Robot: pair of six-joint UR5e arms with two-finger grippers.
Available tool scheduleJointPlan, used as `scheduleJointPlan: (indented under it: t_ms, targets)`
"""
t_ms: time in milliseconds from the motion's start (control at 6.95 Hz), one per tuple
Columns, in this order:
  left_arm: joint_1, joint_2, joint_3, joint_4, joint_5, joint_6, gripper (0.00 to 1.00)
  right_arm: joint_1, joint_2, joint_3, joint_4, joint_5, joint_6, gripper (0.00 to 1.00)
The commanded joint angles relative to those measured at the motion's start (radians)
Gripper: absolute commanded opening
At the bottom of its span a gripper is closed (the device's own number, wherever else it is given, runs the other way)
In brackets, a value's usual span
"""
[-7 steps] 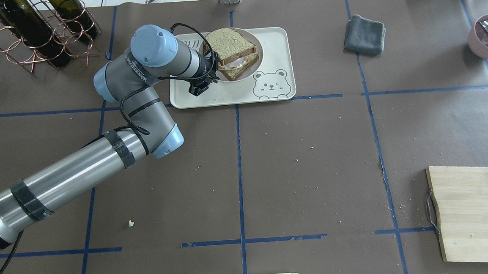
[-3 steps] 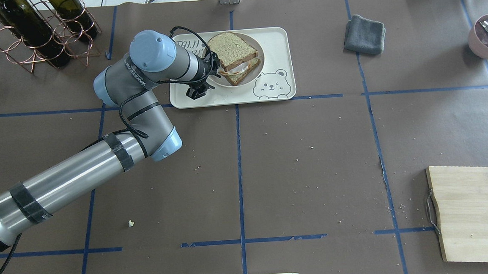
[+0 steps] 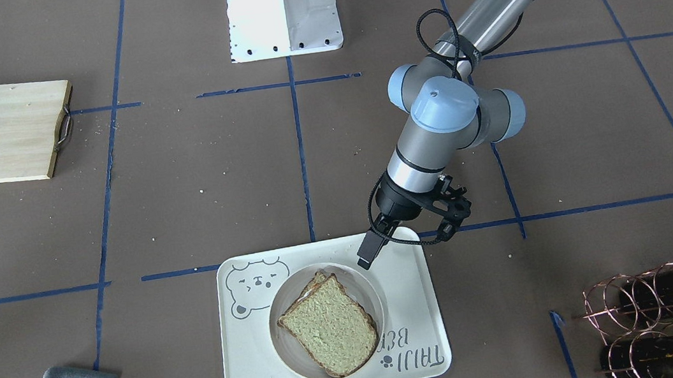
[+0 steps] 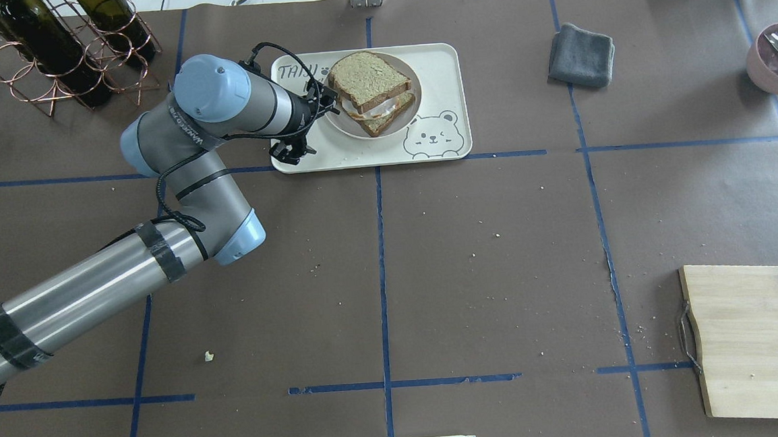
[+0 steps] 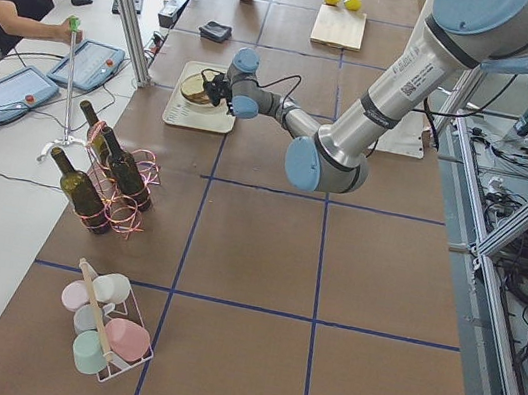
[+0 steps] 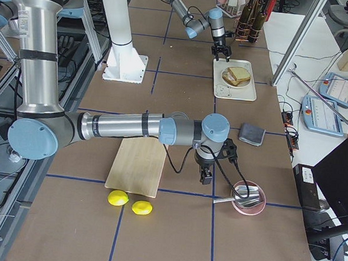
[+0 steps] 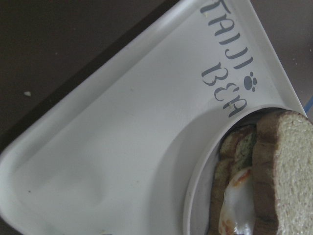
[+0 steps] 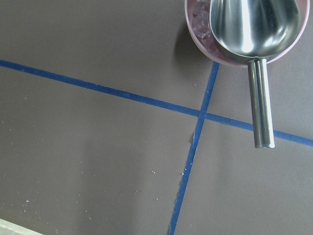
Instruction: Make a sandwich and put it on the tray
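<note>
Worktop: brown paper-covered table (image 4: 485,239) crossed by blue tape lines.
Left arm: grey-and-blue left arm (image 4: 96,297) comes in from the near left corner, bends at the elbow, and its wrist turns right toward the tray. White lettering on the wrist sleeve is too small to read.
Right arm: right arm (image 6: 121,127) lies level above the board at the right end.
Tray: large cream-white rectangular tray (image 4: 437,73) at the far edge, a little left of the middle. Grey "TAIJI BEAR" is at its far left corner and a bear face at its near right corner. Its near long edge lies just beyond a blue line.
Board: pale wooden cutting board (image 4: 761,337) at the near right corner, well apart from the tray.
Rack: copper wire rack of dark bottles (image 4: 61,56) at the far left corner.
Plate: round white plate (image 3: 357,283) on the tray.
Sandwich: two-slice brown-crusted sandwich (image 4: 371,84) with white egg, on the plate.
Cloth: folded grey cloth (image 4: 581,46) near the far edge, right of the tray.
Bowl: pink bowl with steel scoop (image 8: 254,24) at the right end.
Left gripper: left gripper (image 3: 365,256) points down over the tray, just beside the plate rim. Its fingers are wide open.
Right gripper: right gripper (image 6: 206,175) points down between board and bowl. Its fingers are wide open.
</note>
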Motion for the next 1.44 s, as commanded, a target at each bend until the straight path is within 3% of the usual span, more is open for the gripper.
scheduleJointPlan:
  t_ms: [0,288,432,576,1007,1151,1295]
  targets:
    - [-0.022,0.141,-0.252,0.194,-0.005,0.311,1.00,0.011,-0.013,0.004,0.000,-0.005,0.000,1.00]
    - [-0.091,0.294,-0.487,0.367,-0.021,0.640,1.00,0.032,-0.050,-0.026,0.000,-0.003,0.001,1.00]
    - [-0.146,0.353,-0.540,0.415,-0.062,0.807,1.00,0.059,-0.059,-0.027,0.002,0.003,0.008,1.00]
    - [-0.230,0.397,-0.566,0.474,-0.125,1.029,1.00,0.066,-0.061,-0.025,0.002,0.003,0.033,1.00]
    - [-0.408,0.459,-0.611,0.704,-0.134,1.598,1.00,0.066,-0.050,-0.019,0.006,0.004,0.064,1.00]
    - [-0.494,0.497,-0.612,0.737,-0.142,1.753,1.00,0.066,-0.050,-0.016,0.006,0.004,0.064,1.00]
    - [-0.586,0.576,-0.602,0.737,-0.210,1.946,1.00,0.066,-0.047,-0.013,0.006,0.007,0.064,1.00]
